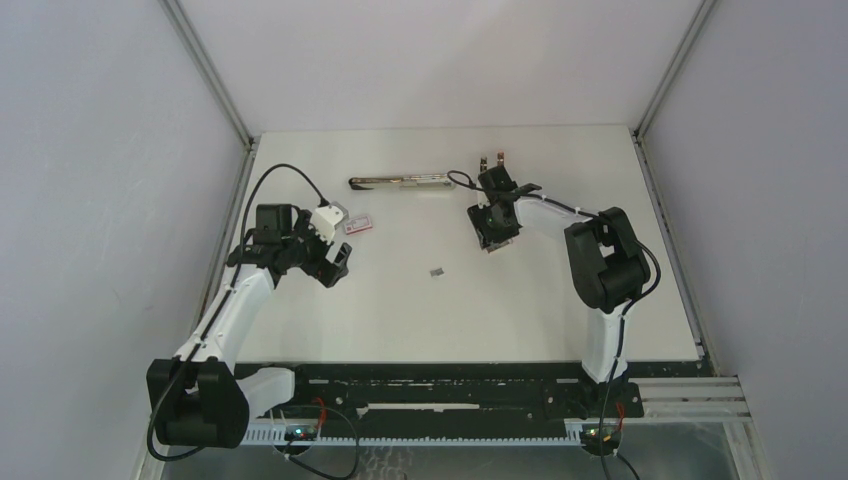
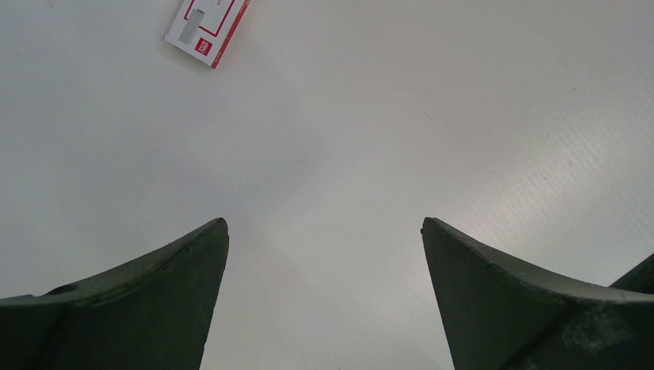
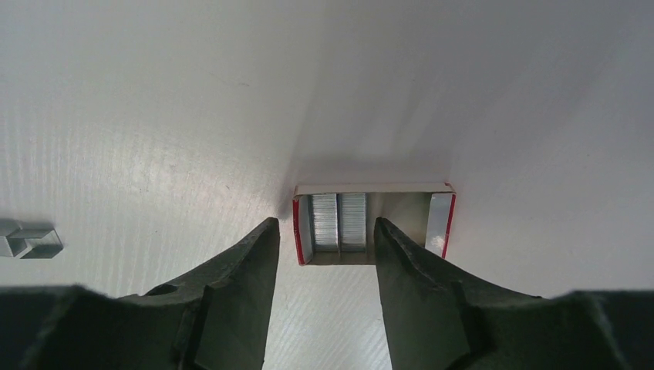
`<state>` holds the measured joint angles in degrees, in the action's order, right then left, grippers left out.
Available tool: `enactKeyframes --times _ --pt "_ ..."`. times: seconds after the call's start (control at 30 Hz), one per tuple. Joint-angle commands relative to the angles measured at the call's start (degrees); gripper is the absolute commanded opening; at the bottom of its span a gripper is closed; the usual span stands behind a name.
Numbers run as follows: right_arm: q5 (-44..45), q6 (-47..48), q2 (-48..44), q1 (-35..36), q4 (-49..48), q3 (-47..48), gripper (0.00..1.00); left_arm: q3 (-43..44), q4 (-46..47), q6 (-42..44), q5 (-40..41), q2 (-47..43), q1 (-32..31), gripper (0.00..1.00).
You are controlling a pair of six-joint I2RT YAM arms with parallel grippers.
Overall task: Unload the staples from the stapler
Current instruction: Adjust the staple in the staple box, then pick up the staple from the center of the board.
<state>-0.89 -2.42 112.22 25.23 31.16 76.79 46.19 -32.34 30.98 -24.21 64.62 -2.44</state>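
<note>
A: Which step is this?

B: The collecting stage, by the look of it. The stapler lies swung open at the upper centre of the counter. The right hand hangs half spread over a red-edged tray holding two blocks of staples, and it is pinching nothing I can see

A: And the other one?

B: The left hand is spread wide and empty above bare counter, with the pink-and-white box at the upper left of its view

A: What does the next move need?

B: I'd guess it goes for the loose clump at mid-frame overhead. That lies flat and is tiny, so it calls for a low, narrow pinch

A: Anything you can't make out?

B: The stapler's channel is too small to tell whether it is empty. A cluster at the left edge of the right wrist view is cut off, and overhead the tray and fingertips blur together
</note>
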Motion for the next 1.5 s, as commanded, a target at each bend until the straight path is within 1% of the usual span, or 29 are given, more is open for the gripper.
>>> enactKeyframes --times 0.0,0.17,0.37,0.5,0.57,0.73,0.83,0.87,1.0,1.1,1.47 --pt "0.7 1.3 -3.2 0.6 -0.1 2.5 0.5 0.5 0.1 0.6 -0.8 0.0 0.6 1.0" --pt "0.3 2.4 -5.5 1.4 -0.3 2.9 0.49 0.4 0.1 0.5 -0.8 -0.2 0.5 1.0" --pt "-7.6 7.5 -7.0 3.8 -1.1 3.5 0.43 0.5 0.0 0.5 -0.7 -0.5 0.5 1.0" --pt "-15.2 15.3 -5.3 5.3 0.1 6.3 0.41 0.5 0.1 0.5 -0.7 -0.5 0.5 1.0" --pt "-17.4 19.8 -3.6 5.6 1.5 8.6 0.41 0.4 0.0 0.5 -0.7 -0.5 0.5 1.0" --pt "-26.7 30.6 0.7 5.9 7.6 15.0 0.46 0.5 0.0 0.5 -0.5 -0.6 0.6 1.0" --pt "-30.3 36.3 3.3 6.2 11.5 17.8 0.52 0.5 0.0 0.5 -0.5 -0.8 0.5 1.0" --pt "-31.1 38.0 4.3 6.3 12.7 18.6 0.53 0.4 0.0 0.5 -0.5 -0.8 0.5 1.0" --pt "-33.2 42.4 6.8 7.0 15.8 21.0 0.5 0.5 0.0 0.6 -0.5 -0.8 0.5 1.0" --pt "-32.5 44.9 7.0 8.0 16.0 20.1 0.5 0.4 0.1 0.6 -0.6 -1.0 0.6 1.0" --pt "-29.5 47.1 8.7 10.9 15.3 19.0 0.49 0.4 0.0 0.6 -0.5 -0.9 0.6 1.0"
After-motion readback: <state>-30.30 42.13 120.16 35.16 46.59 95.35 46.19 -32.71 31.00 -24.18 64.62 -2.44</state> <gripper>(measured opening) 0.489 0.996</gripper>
